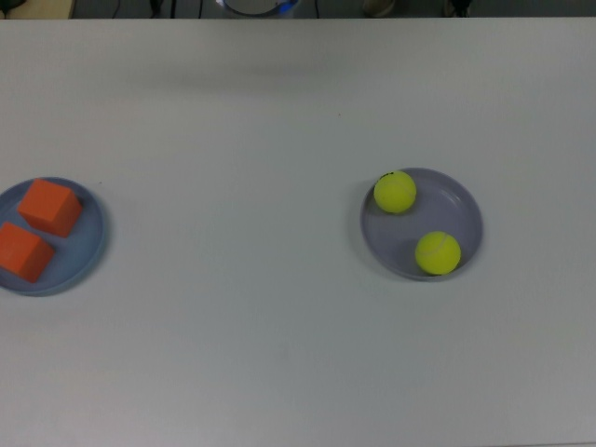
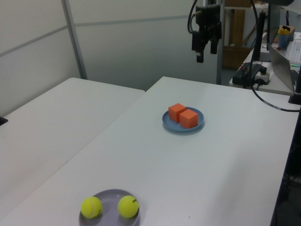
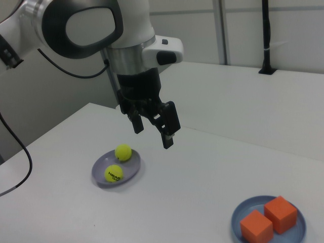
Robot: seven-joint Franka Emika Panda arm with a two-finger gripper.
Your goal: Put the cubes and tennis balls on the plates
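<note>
Both matte orange cubes (image 3: 268, 218) on light blue round plastic plate (image 3: 299, 234); both fuzzy yellow-green tennis balls (image 3: 118, 162) on lavender round plate (image 3: 97, 177). All well below the raised jaws (image 3: 153, 129), spread apart and empty. Placement judged complete: keep high, clear of white surface (image 1: 261, 140), no further descent.

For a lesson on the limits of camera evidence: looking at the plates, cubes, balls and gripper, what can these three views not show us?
- Top view: the gripper is out of frame entirely.
- Top view: the blue plate and the lower cube are cut by the top view's left edge.
- Left view: the purple plate runs off the bottom edge.
- Left view: the black print on the tennis balls is too small to read.
- Right view: the gripper hangs open and empty, but its arm base is cut off.
</note>
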